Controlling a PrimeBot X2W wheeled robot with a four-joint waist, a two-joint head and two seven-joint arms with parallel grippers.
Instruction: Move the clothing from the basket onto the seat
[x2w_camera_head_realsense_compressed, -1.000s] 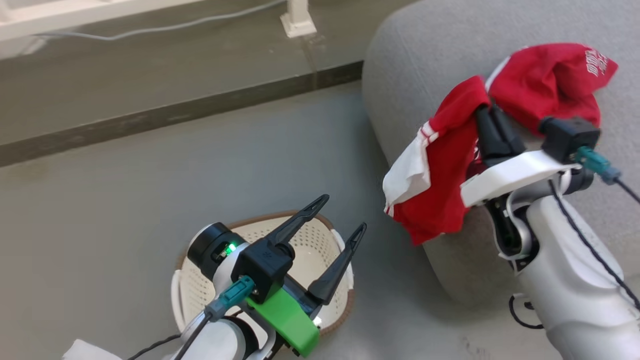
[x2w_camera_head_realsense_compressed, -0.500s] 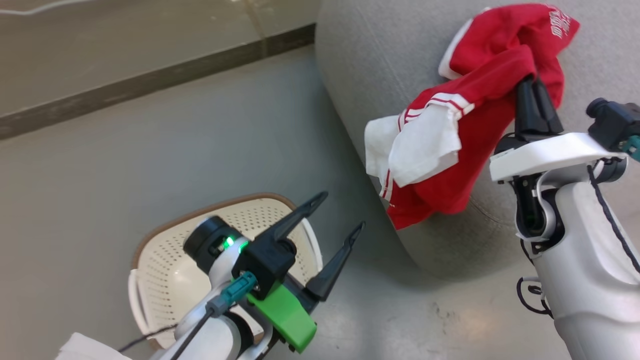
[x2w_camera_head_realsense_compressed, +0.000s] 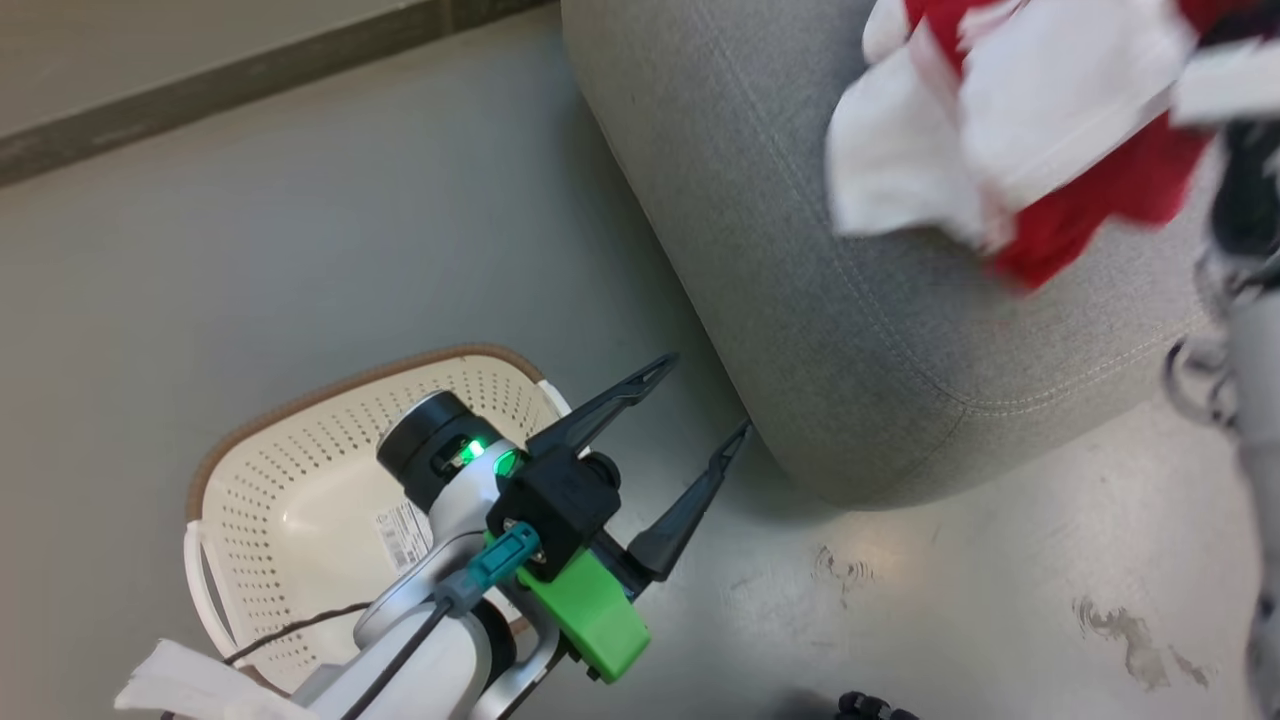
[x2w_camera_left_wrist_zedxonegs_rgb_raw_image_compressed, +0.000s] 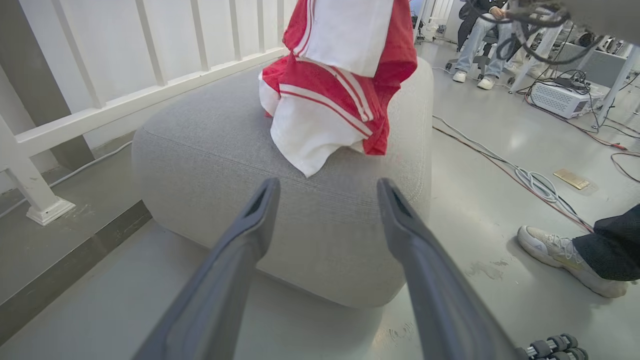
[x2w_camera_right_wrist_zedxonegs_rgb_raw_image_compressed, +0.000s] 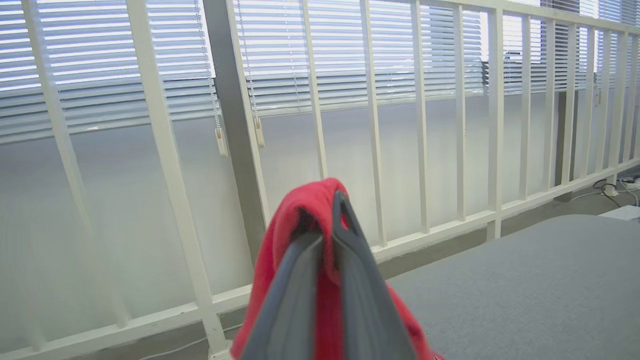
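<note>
1. Left gripper (x2w_camera_head_realsense_compressed: 708, 394): the 2 dark fingers are spread wide with nothing between them. They stand above the floor between the basket and the seat, with the same spread as 0.5 s ago.

2. Basket (x2w_camera_head_realsense_compressed: 290, 470): the cream perforated basket sits on the grey floor (x2w_camera_head_realsense_compressed: 300, 250) beneath the left wrist. No garment lies in the part that shows. A label sticker (x2w_camera_head_realsense_compressed: 405, 535) on the basket bottom is now in view. The whole head view has shifted since the earlier frame, so this is a camera move and not a basket move.

3. Seat (x2w_camera_head_realsense_compressed: 850, 330): the grey cushion stands just beside the basket, apart from it.

4. Clothing (x2w_camera_left_wrist_zedxonegs_rgb_raw_image_compressed: 340, 90): the red garment with white trim hangs above the seat top. Whether its lowest white fold touches the fabric cannot be told. 0.5 s ago it hung before the seat's rounded side. In the head view it is now blurred and lies nearer the upper right corner.

5. Right gripper (x2w_camera_right_wrist_zedxonegs_rgb_raw_image_compressed: 332, 210): the 2 fingers are pressed together on a fold of the red clothing, which drapes over the fingertips.

6. White railing (x2w_camera_left_wrist_zedxonegs_rgb_raw_image_compressed: 150, 95): it stands behind the seat.
</note>
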